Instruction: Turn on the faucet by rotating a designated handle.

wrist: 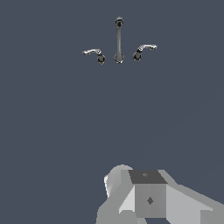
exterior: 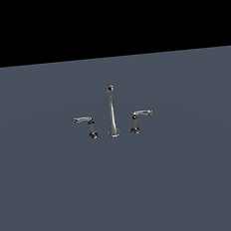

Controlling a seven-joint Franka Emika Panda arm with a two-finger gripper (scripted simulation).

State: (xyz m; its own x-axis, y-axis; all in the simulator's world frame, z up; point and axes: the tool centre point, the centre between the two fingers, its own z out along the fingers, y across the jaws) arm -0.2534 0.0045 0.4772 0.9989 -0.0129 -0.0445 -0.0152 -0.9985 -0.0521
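The step in hand looks like the very start, the approach: the faucet [exterior: 112, 113] stands untouched near the middle of the flat slate-grey worktop [exterior: 55, 193], well apart from the tool [wrist: 144, 197], of which the wrist view shows only blocky pale-grey housing, so I cannot tell whether it is released or clenched. The handle [exterior: 86, 124], a small shiny chrome lever curving away from a short dark-based post, sits beside the tall slender spout [exterior: 111, 110] on the exterior view's left, with its mirror-image lever [exterior: 139, 118] on the other side. The next move, as I judge it, calls for a long reach across the bare worktop and a careful line-up on that thin, slick curved arm.
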